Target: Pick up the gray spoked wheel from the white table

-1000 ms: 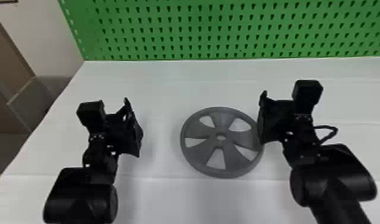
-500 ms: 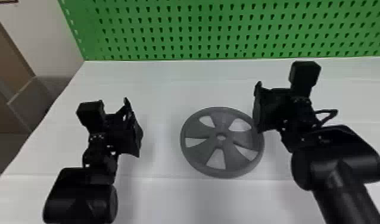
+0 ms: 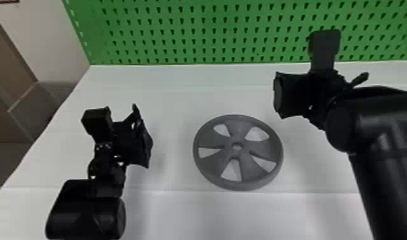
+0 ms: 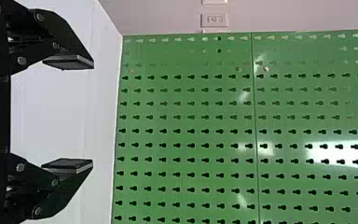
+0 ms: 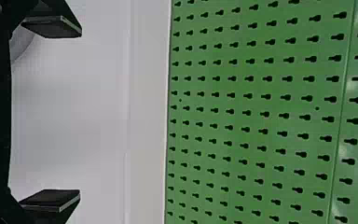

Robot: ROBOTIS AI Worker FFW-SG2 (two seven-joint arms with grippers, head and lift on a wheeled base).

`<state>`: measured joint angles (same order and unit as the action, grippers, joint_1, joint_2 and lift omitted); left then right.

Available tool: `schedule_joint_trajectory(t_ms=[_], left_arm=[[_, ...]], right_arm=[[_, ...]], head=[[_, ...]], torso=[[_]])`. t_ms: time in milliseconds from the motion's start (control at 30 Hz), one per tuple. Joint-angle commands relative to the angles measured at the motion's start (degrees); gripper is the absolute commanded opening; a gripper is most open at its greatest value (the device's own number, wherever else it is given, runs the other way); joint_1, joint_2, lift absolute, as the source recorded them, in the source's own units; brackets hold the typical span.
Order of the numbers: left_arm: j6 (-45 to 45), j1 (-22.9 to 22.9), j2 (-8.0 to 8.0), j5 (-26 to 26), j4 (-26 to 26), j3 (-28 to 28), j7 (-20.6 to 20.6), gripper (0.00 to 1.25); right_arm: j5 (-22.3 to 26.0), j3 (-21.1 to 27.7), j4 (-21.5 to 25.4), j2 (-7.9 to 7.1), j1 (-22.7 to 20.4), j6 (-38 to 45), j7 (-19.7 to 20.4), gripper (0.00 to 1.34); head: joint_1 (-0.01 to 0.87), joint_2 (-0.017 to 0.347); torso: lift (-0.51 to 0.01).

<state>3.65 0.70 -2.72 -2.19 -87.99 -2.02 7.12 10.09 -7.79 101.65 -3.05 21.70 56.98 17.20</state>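
The gray spoked wheel (image 3: 241,162) lies flat on the white table (image 3: 174,210) in the head view, touched by neither gripper. To its left is my left gripper (image 3: 142,137); in the left wrist view the left gripper (image 4: 70,114) is open with nothing between its fingers. Beyond the wheel's right side and raised above the table is my right gripper (image 3: 277,95). Seen from its own wrist, the right gripper (image 5: 56,114) also stands wide open and holds nothing. A bit of the wheel's rim (image 5: 22,46) shows beside one finger there.
A green pegboard (image 3: 196,32) rises along the table's back edge. The table's left edge (image 3: 53,118) runs down past the left arm, with a brown panel (image 3: 11,70) beyond it.
My right gripper has moved up and away from the wheel's right rim, its forearm swinging out to the right. The left arm and the wheel have kept their places.
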Motion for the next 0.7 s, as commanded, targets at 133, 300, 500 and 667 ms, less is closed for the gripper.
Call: schedule_joint_trajectory(t_ms=[133,300,500,667], left_arm=[[0.4,0.1,0.00,0.5,-0.2,-0.1,0.0,0.75],[0.5,0.1,0.00,0.7,-0.2,0.0,0.0,0.75],[0.7,0.2,0.00,1.1,-0.3,0.0,0.0,0.75],[0.7,0.2,0.00,1.6,-0.4,0.0,0.0,0.75]], right_arm=[[1.9,-1.3,-2.9,-0.29,8.0,14.3,2.0,1.25],[5.2,0.5,-8.9,0.41,12.8,19.7,2.0,1.25],[3.3,1.8,-16.9,1.47,18.6,25.5,2.0,1.25],[10.7,2.7,-23.6,-0.64,21.4,25.4,2.0,1.25]], head=[[0.779,0.110],[0.779,0.110],[0.779,0.110],[0.779,0.110]], torso=[[-0.069],[-0.069],[-0.069],[-0.069]])
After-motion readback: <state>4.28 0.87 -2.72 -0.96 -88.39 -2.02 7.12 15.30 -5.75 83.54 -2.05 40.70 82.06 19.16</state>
